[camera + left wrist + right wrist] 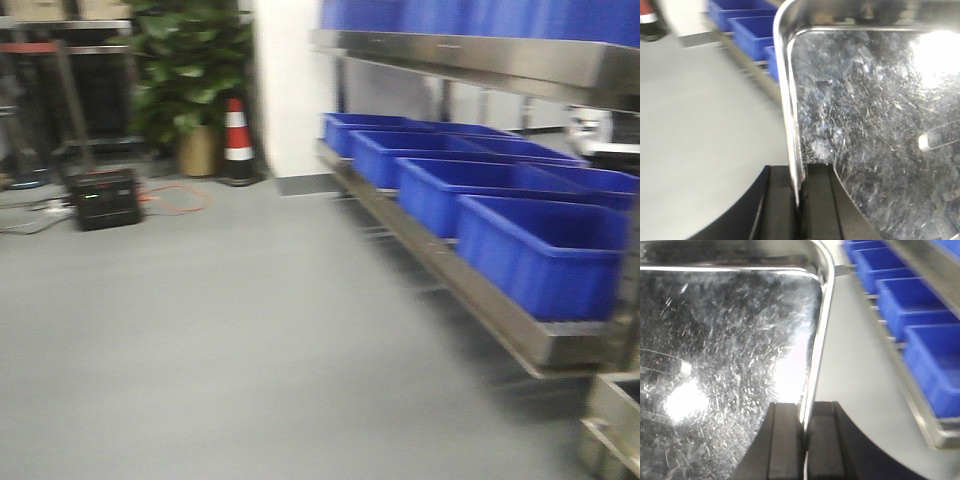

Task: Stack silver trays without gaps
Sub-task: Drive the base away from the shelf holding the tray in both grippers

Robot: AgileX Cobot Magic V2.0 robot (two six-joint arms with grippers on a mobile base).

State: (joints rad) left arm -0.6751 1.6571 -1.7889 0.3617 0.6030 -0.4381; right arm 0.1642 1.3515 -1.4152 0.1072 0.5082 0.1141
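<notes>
— So, where is the silver tray (870, 125) sitting?
— Right in your grip. In the left wrist view your left gripper (800, 205) is clamped on the tray's left rim, the thin edge pinched between the two black fingers (780, 210), and the scratched, shiny bottom fills the right of the picture.
— And the other side?
— Your right gripper (805, 440) is pinched tight on the right-hand rim of the silver tray (730, 340) in the same way, its own black fingers (822, 445) pressed onto the edge, the tray bottom spreading to the left with a bright glare on it. Both wrists show one tray.
— What lies around you?
— Grey floor (250, 330) ahead. On your right a steel shelf (470, 290) runs from near to far, carrying a row of blue bins (540, 250) set side by side. Far left stand a potted plant (190, 60) and a red-and-white traffic cone (237, 140) just beside it, with a black box (105, 197) on the floor nearer you and an orange cable (175, 200) lying beside it. The front view is blurred
</notes>
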